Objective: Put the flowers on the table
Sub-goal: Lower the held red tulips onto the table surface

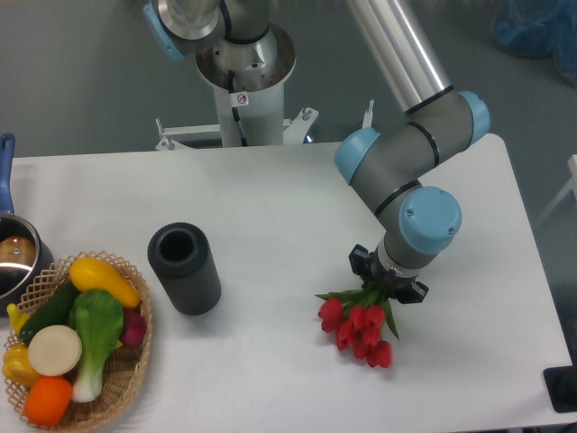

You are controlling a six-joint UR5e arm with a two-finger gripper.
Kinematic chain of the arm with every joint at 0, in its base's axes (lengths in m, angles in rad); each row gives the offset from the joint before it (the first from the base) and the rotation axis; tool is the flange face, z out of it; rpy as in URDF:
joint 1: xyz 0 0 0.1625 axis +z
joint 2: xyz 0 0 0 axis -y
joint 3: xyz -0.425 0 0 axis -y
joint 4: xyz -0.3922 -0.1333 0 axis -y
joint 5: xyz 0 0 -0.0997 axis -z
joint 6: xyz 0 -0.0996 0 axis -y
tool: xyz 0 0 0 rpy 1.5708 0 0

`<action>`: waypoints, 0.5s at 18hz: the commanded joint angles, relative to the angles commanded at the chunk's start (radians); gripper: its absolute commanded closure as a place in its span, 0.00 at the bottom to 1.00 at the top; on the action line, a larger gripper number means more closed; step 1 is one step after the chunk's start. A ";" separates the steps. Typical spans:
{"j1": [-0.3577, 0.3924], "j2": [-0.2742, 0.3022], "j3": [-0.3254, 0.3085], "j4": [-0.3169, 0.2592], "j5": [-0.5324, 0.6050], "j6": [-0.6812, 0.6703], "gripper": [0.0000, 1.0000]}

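The flowers point(359, 327), a small bunch of red tulips with green stems and leaves, lie low over the white table point(270, 207) at the front right, blooms pointing toward the front edge. My gripper point(388, 281) points straight down over the stem end, seen from above. Its fingers are hidden under the wrist and the leaves, so I cannot tell whether they hold the stems. The dark grey ribbed cylinder vase point(186, 269) stands empty to the left, well apart from the flowers.
A wicker basket point(77, 347) of toy vegetables sits at the front left corner. A metal pot point(13, 257) with a blue handle is at the left edge. The arm's base point(243, 81) stands behind the table's far edge.
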 joint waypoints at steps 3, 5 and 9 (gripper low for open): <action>0.000 0.009 0.000 0.002 -0.003 0.008 0.00; 0.003 0.017 0.002 0.003 -0.006 0.008 0.00; 0.011 0.040 0.008 0.014 -0.005 0.009 0.00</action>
